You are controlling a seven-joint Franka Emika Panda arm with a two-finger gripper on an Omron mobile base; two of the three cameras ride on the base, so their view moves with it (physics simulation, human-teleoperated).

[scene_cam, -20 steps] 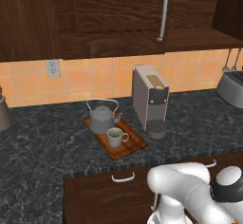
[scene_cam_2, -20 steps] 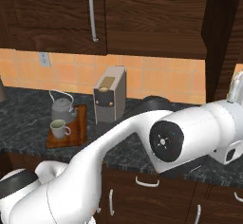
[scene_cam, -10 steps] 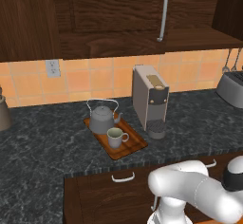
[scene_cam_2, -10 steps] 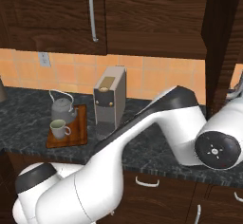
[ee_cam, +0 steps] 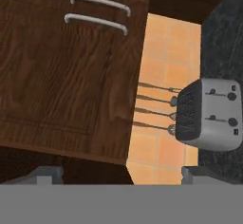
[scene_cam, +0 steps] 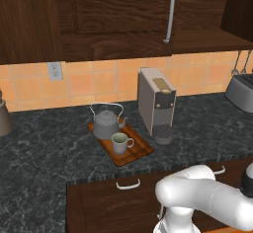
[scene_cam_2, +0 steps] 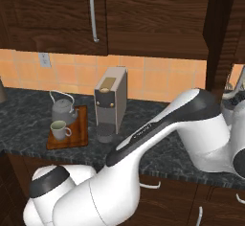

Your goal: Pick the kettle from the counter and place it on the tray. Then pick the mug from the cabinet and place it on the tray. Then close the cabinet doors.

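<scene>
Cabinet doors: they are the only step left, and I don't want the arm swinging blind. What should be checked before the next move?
1. Kettle sits on the tray: ok.
2. Mug sits on the tray: ok.
3. Hand open and empty: ok.
4. Left door shut: ok.
5. Right door shut: not ok, it appears to stand open.
6. Hand lined up with that door: cannot tell.

The arm swings right; the hand (ee_cam: 121, 173) gapes wide, empty.
</scene>
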